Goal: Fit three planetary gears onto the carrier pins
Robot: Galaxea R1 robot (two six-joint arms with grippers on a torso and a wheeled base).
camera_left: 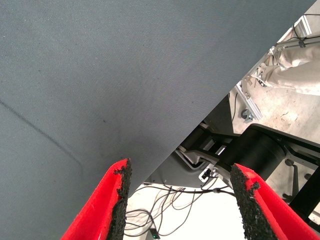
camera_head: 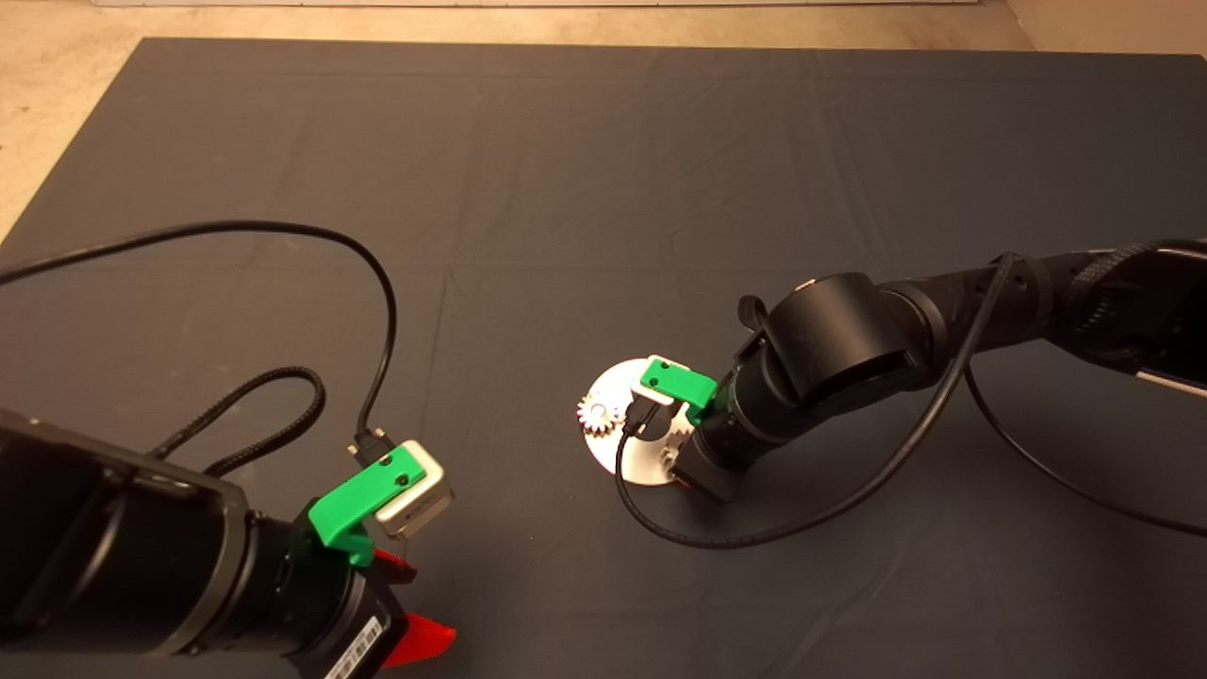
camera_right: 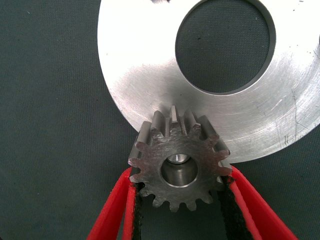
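A gear (camera_right: 177,167) is clenched in the right tool (camera_right: 178,200) over a pin (camera_right: 178,159) at lower centre; bore and pin should be kept coaxial during lowering. The left tool (camera_left: 177,200) is released, parked lower left.

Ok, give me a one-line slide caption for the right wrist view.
Right gripper holds a planetary gear between its red fingers at the carrier disc rim, a pin visible through its bore.

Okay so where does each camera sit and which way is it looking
Head view: above the mat, looking down; both arms enter, right gripper over the disc.
Left wrist view: on the parked left arm; open left gripper over the mat edge, floor beyond.
Right wrist view: looks down at the right gripper's gear on a pin.
Head and right wrist views share the disc.
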